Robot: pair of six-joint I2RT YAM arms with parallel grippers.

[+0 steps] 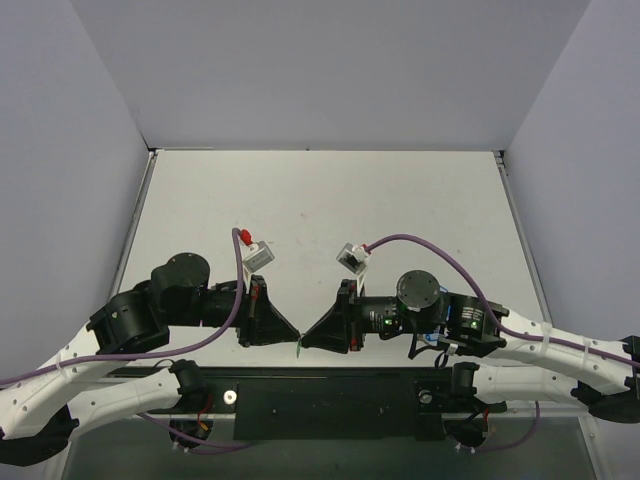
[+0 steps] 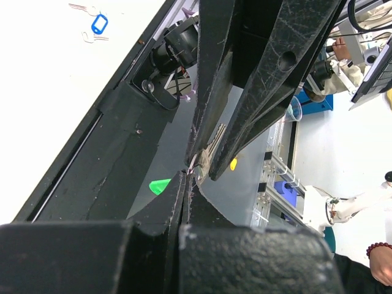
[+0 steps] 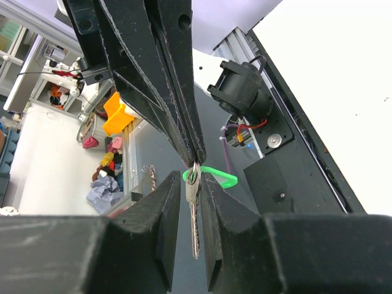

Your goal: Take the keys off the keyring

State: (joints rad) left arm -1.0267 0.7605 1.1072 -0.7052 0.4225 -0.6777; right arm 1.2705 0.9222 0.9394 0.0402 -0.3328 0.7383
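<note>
White counter (image 1: 320, 200) fills the top view, and a black base rail (image 1: 320, 400) runs along its near edge. Both arms reach inward and meet tip to tip above that rail. The left gripper (image 3: 193, 162) is clenched, its fingers pressed together at the top of the keyring. The right gripper (image 2: 203, 169) is narrowed onto the silver key (image 3: 194, 214), whose blade lies in the slim gap between its fingers, so the bunch hangs in the air between the two tips, off the counter. A blue-tagged key (image 2: 98, 24) lies well apart on the counter. The green piece (image 2: 160, 185) sticks out sideways just beside the pinched tips. The keyring (image 3: 192, 177) sits at the silver key's head, right under the left gripper's tips.
</note>
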